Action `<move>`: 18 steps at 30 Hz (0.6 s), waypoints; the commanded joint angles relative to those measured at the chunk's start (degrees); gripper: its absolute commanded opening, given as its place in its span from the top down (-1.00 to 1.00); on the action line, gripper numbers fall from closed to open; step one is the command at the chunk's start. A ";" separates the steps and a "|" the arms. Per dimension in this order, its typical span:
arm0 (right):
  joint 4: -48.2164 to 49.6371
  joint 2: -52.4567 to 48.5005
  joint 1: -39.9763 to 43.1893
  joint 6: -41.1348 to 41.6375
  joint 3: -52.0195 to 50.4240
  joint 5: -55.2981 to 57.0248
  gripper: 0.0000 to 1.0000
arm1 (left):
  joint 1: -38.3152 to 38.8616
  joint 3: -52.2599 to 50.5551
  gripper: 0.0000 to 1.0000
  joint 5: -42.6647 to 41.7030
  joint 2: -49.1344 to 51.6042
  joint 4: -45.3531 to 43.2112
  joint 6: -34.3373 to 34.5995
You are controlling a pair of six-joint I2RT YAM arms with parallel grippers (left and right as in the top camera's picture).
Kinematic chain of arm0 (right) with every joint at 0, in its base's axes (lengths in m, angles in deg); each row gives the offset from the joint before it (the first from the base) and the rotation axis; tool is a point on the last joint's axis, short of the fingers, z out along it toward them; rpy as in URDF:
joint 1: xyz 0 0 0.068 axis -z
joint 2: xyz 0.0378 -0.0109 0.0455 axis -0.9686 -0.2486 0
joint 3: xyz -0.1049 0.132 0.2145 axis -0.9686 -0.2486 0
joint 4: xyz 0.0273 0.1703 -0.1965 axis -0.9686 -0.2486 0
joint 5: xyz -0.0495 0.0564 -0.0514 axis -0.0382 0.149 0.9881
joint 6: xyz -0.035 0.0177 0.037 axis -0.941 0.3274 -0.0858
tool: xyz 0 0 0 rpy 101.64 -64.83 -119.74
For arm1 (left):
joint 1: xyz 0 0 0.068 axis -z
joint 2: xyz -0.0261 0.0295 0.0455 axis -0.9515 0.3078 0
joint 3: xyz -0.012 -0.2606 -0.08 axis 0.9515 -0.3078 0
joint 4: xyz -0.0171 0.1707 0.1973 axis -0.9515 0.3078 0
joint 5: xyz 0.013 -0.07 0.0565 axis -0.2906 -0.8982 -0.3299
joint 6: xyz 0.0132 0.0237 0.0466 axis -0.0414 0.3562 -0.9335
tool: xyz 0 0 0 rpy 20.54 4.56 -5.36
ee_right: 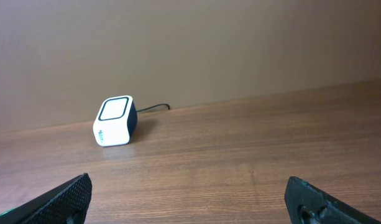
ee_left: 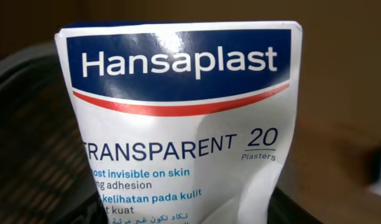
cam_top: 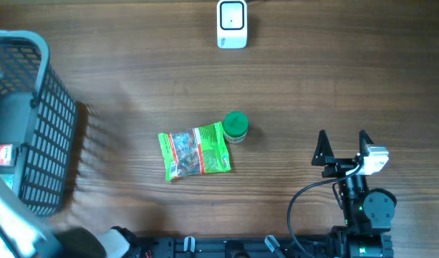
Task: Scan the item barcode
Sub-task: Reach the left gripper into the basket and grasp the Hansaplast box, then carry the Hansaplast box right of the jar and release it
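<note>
Left gripper (ee_left: pixel 187 218) appears to pinch the lower end of the plaster packet (ee_left: pixel 178 118), which is lifted well above the table. Right gripper (ee_right: pixel 190 199) is spread wide and empty. Pick-up is judged done; carrying to the scanner (cam_top: pixel 232 24), well beyond, and presenting the barcode remain.

On my right gripper (cam_top: pixel 342 141) I see two black pointed fingers (cam_top: pixel 321 148), grainy at the tips; behind them a white camera block (cam_top: pixel 377 159), a thin black cable (cam_top: pixel 290 209) looping away, a round black joint (cam_top: pixel 380 208). My left arm (cam_top: pixel 15 226) shows a white link
</note>
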 commanded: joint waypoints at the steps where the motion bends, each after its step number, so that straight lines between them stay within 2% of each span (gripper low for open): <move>1: 0.15 0.33 -0.33 0.70 -0.07 0.72 -1.00 | 7.28 0.79 -0.08 -25.29 -6.60 0.20 4.59; 3: 0.15 0.31 -0.33 0.72 -0.07 0.72 -0.99 | 14.80 0.79 -0.08 -28.41 -8.28 0.70 6.08; 7: 0.15 0.33 -0.33 0.70 -0.07 0.72 -1.00 | 35.89 0.79 -0.08 -25.51 -6.84 3.10 6.12; 9: 0.15 0.33 -0.33 0.72 -0.07 0.72 -0.99 | 48.04 0.79 -0.08 -20.33 -3.89 3.30 6.14; 13: 0.15 0.33 -0.33 0.70 -0.07 0.72 -0.99 | 66.40 0.76 -0.11 -7.52 4.28 3.06 6.14; 15: 0.15 0.31 -0.33 0.72 -0.07 0.72 -0.99 | 74.07 0.79 -0.12 -0.94 10.16 2.45 6.16; 18: 0.15 0.33 -0.33 0.70 -0.07 0.72 -1.00 | 80.81 0.79 -0.11 2.78 18.53 1.18 7.78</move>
